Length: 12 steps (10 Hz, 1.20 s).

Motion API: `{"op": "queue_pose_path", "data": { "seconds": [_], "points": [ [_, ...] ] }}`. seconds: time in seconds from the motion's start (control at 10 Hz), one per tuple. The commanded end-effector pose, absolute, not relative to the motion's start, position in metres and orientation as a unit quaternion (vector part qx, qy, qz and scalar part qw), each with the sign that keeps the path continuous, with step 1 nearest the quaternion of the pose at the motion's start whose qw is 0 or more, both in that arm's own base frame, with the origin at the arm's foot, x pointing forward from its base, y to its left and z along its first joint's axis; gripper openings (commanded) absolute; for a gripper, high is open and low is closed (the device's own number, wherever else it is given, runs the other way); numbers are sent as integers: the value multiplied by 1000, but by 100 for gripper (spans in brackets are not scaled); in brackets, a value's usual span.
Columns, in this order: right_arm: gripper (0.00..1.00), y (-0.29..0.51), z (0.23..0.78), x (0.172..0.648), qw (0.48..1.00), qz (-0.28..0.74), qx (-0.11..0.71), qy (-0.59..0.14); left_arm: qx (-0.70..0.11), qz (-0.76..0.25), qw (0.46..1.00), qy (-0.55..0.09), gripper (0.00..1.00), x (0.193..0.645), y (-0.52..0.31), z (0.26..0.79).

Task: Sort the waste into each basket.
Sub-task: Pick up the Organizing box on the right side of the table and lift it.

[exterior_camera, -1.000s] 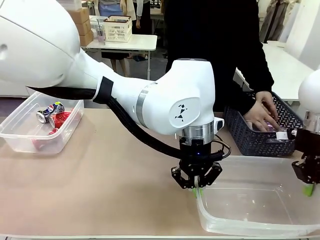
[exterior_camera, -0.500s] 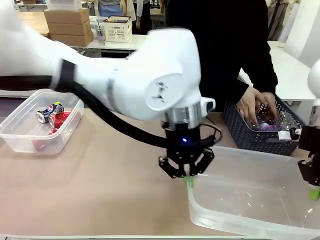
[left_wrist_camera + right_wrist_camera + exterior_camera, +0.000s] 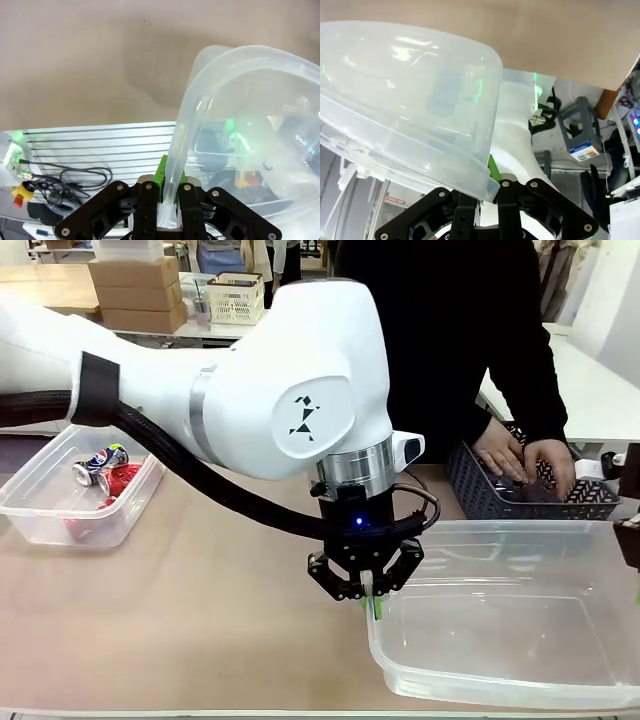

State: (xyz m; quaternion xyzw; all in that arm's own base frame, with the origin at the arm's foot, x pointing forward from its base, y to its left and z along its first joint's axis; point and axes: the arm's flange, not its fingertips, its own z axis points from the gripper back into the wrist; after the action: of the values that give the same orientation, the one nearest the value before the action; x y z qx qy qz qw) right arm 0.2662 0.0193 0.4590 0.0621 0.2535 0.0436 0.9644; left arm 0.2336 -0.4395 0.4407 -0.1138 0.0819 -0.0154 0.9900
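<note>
A large empty see-through tub (image 3: 500, 625) is held up off the table at the front right by both my grippers. My left gripper (image 3: 367, 592) is shut on its left rim; in the left wrist view the fingers (image 3: 169, 197) pinch the rolled rim (image 3: 240, 55). My right gripper (image 3: 632, 540), mostly cut off at the picture's edge, is shut on the opposite rim, with its jaws (image 3: 490, 192) around the tub's corner (image 3: 410, 100). A second tub (image 3: 60, 515) at the far left holds a blue-silver can (image 3: 98, 462) and red cans (image 3: 122, 480). No bottle shows clearly.
A dark grey lattice basket (image 3: 480, 502) stands behind the large tub, and the person's two hands (image 3: 525, 460) are inside it. The person stands at the far side in dark clothes. Bare tan table (image 3: 200, 610) lies between the two tubs.
My left arm has swung left with the tub's rim in its grip, so the tub has risen and shifted a little left in the air. The person's hands have moved within the dark basket.
</note>
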Motion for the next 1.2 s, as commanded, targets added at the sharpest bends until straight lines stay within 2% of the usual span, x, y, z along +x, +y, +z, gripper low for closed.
{"op": "queue_pose_path", "data": {
  "seconds": [0.0,0.1,0.2,0.3,0.4,0.5,0.8,1.1],
  "points": [
    [0,19,446,266,960,62,87,258,-113,-10,991,76,0,242,-446,438],
    [0,19,446,266,960,62,87,258,-113,-10,991,76,0,242,-446,438],
    [5,18,447,267,964,42,61,256,-113,-10,991,76,0,242,-446,438],
    [5,16,443,275,962,43,90,254,-111,-13,990,90,6,240,-442,434],
    [5,18,449,288,957,64,146,243,-110,-23,990,88,6,251,-432,447],
    [5,29,458,303,950,70,161,256,-96,-8,992,80,6,260,-411,464],
    [5,85,497,331,930,107,195,292,-46,-13,998,51,6,291,-319,498],
    [5,172,532,377,941,89,211,249,-65,-42,997,19,6,308,-279,500]
  ]
}}
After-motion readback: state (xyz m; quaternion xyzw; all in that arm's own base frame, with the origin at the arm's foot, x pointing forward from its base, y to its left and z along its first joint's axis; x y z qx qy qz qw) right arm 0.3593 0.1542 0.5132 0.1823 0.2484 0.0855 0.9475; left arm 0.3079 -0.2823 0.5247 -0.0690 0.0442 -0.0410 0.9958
